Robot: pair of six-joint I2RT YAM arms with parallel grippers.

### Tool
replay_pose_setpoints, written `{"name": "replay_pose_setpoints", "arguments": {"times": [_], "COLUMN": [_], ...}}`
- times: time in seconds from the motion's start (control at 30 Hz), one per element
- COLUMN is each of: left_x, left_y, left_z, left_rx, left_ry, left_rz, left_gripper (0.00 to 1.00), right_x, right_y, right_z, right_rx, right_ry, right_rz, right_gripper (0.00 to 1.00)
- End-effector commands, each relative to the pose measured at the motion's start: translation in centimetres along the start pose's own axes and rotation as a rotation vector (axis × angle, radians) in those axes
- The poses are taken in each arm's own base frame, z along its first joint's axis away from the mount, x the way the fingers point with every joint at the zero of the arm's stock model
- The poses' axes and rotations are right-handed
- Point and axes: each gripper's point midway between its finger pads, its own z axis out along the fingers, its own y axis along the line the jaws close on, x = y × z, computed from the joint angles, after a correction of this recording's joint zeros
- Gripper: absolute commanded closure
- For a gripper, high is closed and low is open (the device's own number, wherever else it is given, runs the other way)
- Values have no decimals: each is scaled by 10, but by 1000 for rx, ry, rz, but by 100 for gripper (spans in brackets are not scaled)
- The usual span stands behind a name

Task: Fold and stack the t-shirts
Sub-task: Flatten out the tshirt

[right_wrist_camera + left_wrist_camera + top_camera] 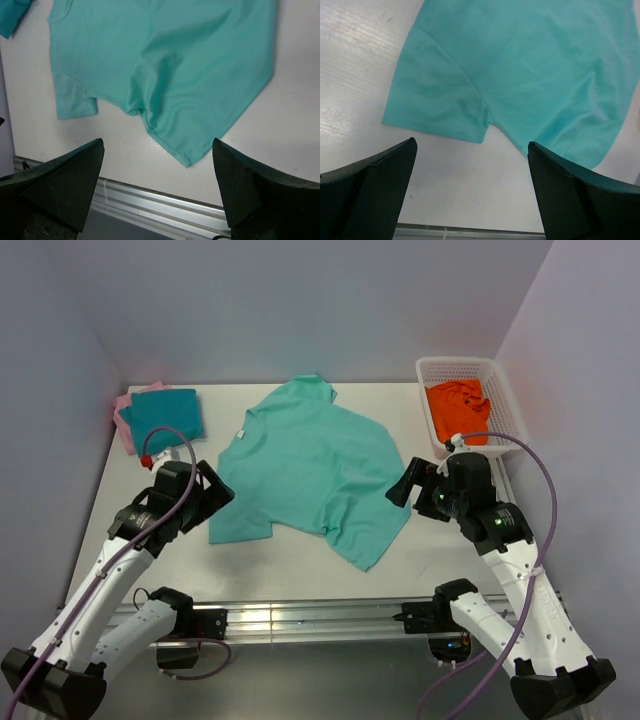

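Left hand (220, 486) and right hand (401, 483), open and empty, flank the mint-green t-shirt (310, 465).

The top camera looks down from above and behind my 2 bases over the whole bench (290, 572). The wrist cameras look down close past my left end effector (471, 145) and right end effector (157, 144); both frame the near sleeve of the mint-green t-shirt (530, 60).

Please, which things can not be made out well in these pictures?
Pink t-shirt: top view, mostly covered by the teal t-shirt.
Orange cloth: top view, crumpled in the basket, its kind unclear.
Mint-green t-shirt: both wrist views, cut off by the picture edges.
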Motion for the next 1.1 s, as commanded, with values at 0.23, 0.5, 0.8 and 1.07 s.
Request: {"name": "replay_pose_setpoints", "arguments": {"times": [0.23, 0.5, 0.8, 1.07], "left_x": [32, 45, 57, 64], "left_y": [59, 104, 102, 105], "left_z": [14, 8, 53, 75], "left_rx": [-285, -504, -403, -367], "left_ry": [34, -13, -42, -63], "left_rz": [-194, -331, -337, -337], "left_gripper": [5, 5, 9, 11], "right_x": [5, 14, 10, 15], "right_y": [-11, -19, -8, -15], "right_z": [-14, -14, -24, -29], "right_rx": [29, 55, 14, 45], "right_ry": [-21, -4, -15, 3], "right_rz": [-73, -36, -53, -68], "right_gripper": [5, 9, 8, 8]}}
